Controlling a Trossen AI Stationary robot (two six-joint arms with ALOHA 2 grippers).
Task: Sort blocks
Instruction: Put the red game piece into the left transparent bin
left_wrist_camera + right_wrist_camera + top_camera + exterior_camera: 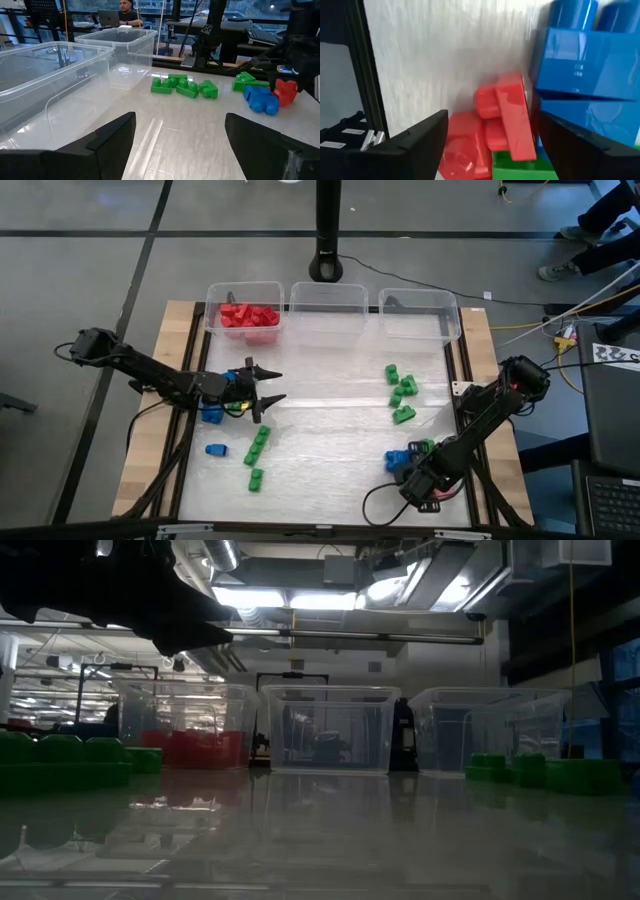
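Red blocks (492, 132) fill my right wrist view, jammed against a blue block (590, 65) with a sliver of green beneath, all framed by the spread fingers of the right gripper (408, 468), which sits low at about five o'clock on the table (330, 400) and holds nothing. I judge it is lined up there to take one brick out of that mixed clump, and the tight packing will make a clean single pick awkward. My left gripper (268, 384) hangs at nine o'clock, fingers also spread and empty, aimed across the table toward the green blocks (400, 392) at three o'clock. Just behind it lies another blue block (212, 416), with more green ones (259, 444) trailing toward seven o'clock and a lone blue piece (216, 449) beside them. Three clear bins (325, 300) line the twelve o'clock edge; only the left one holds sorted red blocks (249, 316), so green and blue are still to do. A person sits at a laptop well beyond the table, clear of both arms.
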